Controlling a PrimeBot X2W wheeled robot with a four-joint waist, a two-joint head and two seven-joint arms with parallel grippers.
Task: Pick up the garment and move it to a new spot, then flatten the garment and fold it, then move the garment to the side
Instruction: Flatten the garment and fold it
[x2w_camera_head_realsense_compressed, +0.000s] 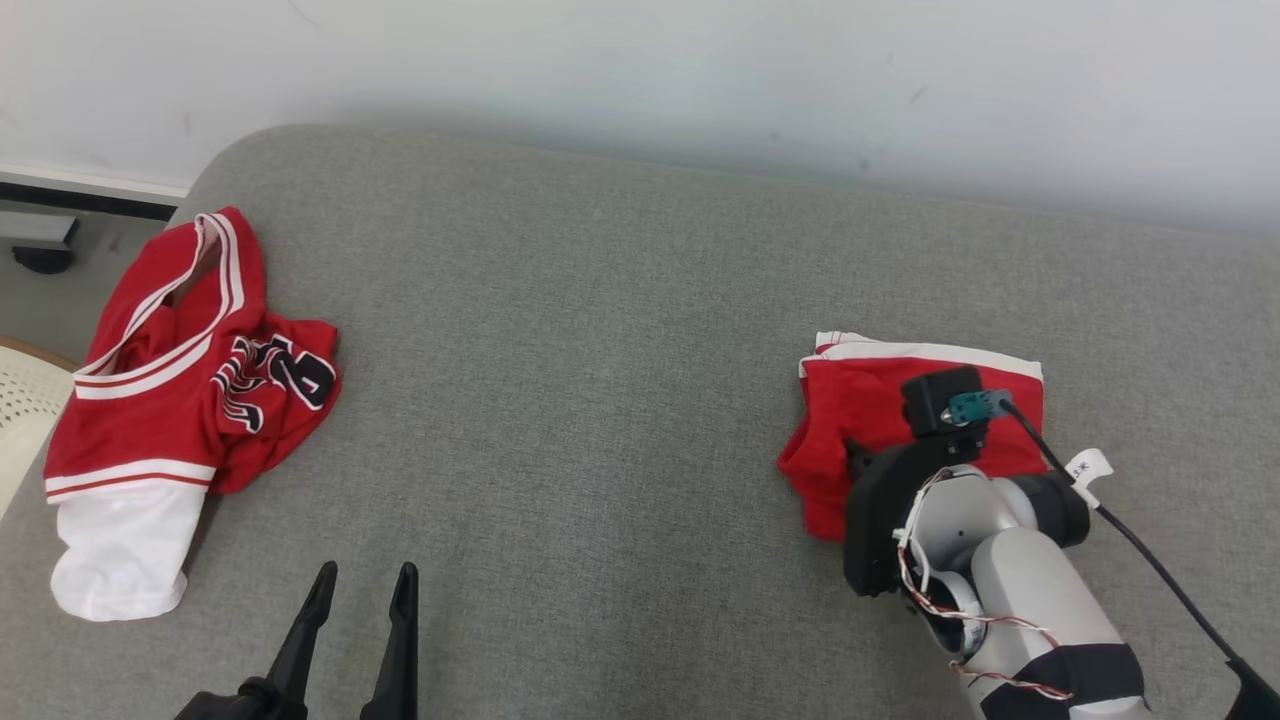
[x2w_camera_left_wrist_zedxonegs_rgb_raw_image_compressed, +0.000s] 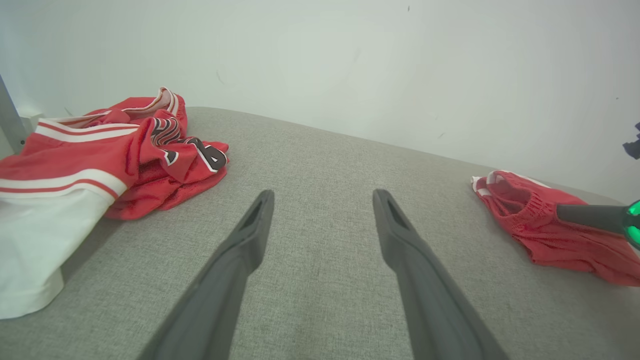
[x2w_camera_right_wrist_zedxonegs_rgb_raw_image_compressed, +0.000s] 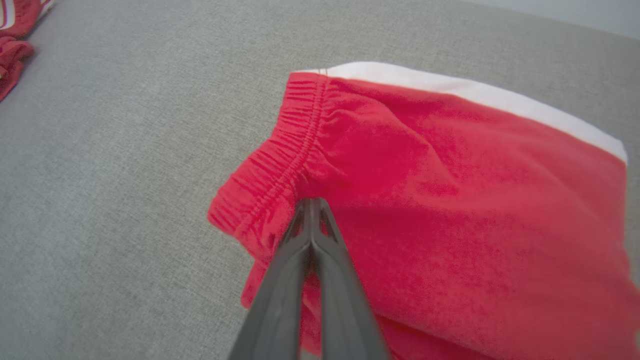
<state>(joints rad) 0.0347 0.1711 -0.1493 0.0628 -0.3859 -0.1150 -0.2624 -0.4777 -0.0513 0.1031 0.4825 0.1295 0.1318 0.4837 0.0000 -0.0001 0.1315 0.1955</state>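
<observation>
**Right arm on the shorts!**

The red shorts (x2w_camera_right_wrist_zedxonegs_rgb_raw_image_compressed: 450, 200) lay folded, well to the right of the jersey (x2w_camera_head_realsense_compressed: 170, 400). Your right gripper (x2w_camera_right_wrist_zedxonegs_rgb_raw_image_compressed: 311, 207) was clamped shut on their waistband, meeting it crosswise. Your left gripper (x2w_camera_head_realsense_compressed: 367, 570) hovered nearer the jersey, jaws wide and empty.

A red basketball jersey (x2w_camera_head_realsense_compressed: 190, 380) lies crumpled near the left edge of a grey upholstered surface (x2w_camera_head_realsense_compressed: 600, 400), its white-and-red striped trim curling around an open armhole or neck at the far end. Black lettering and a numeral outlined in white show on a bunched fold at its right side. A plain white cloth section (x2w_camera_head_realsense_compressed: 125, 545) sticks out from under its near hem; whether it is sewn on or separate cannot be told. Behind the surface rises a pale wall (x2w_camera_head_realsense_compressed: 640, 70) with faint scuffs. At far left are a dark baseboard strip (x2w_camera_head_realsense_compressed: 80, 195), a small dark object (x2w_camera_head_realsense_compressed: 42, 258) on the floor, and a cream perforated piece (x2w_camera_head_realsense_compressed: 25, 400).
</observation>
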